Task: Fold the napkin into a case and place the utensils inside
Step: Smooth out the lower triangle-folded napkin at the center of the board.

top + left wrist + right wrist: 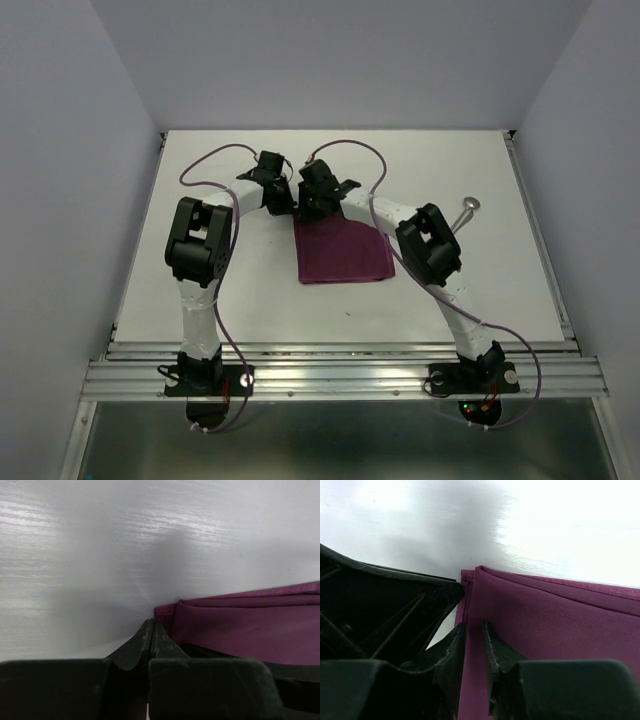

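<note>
One plum-purple napkin (345, 252), soft matte cloth folded into a layered rectangle, mid-tabletop (300, 310), left claw (151, 625) with black fingers pressed together at its far-left corner, right claw (474, 627) closing on that corner's edge, shiny silver spoon (468, 206) near the right edge

No legible text, label, brand, number or sign on any surface in the three views.
</note>
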Tool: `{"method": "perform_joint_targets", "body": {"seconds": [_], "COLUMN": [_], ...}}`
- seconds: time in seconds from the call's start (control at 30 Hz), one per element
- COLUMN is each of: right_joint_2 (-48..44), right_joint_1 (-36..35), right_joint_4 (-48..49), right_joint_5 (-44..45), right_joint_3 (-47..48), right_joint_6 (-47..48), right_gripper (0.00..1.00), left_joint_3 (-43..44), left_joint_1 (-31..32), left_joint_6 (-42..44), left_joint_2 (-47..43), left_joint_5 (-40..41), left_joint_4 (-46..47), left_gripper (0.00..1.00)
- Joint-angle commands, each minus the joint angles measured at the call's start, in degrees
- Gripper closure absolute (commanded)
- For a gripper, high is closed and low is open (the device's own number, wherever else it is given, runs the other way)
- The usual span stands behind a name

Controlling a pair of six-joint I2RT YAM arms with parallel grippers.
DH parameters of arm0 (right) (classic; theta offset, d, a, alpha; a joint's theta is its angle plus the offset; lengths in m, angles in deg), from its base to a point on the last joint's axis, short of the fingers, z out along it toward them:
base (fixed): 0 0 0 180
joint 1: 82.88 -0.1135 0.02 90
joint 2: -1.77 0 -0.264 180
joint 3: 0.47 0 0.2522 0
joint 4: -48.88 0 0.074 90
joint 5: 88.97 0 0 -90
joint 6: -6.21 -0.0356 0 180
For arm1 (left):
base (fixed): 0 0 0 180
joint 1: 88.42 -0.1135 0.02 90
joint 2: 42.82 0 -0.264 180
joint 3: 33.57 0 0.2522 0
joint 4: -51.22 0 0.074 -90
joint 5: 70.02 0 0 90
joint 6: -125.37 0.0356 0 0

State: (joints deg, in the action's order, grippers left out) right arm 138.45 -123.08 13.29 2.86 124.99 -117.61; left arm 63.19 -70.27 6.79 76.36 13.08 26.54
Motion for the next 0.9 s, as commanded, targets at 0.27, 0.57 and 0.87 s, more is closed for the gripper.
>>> {"method": "perform_joint_targets", "body": {"seconds": [0.27, 0.57, 0.87], "right_joint_2": [1.0, -2.6, -4.7], "right_joint_1": [-1.4, -1.4, -1.4], "right_joint_4": [-1.6, 2.7, 4.7], "right_joint_5": [4.4, 3.2, 0.9], "right_joint_3": [2.1, -1.2, -1.6], "right_joint_6": [1.3, 0.8, 0.3], "right_gripper": [0.96, 0.99, 0.99], "left_joint_3": [-0.2, -0.5, -0.6], "left_joint_1": [0.0, -0.1, -0.1], "left_joint_6": [0.1, 0.0, -0.1], "left_joint_2": [1.1, 1.4, 1.7], "left_joint_5": [-0.8, -1.0, -1.2], "left_joint_4": [-0.7, -0.4, -0.3], "left_gripper": [0.95, 0.95, 0.95]}}
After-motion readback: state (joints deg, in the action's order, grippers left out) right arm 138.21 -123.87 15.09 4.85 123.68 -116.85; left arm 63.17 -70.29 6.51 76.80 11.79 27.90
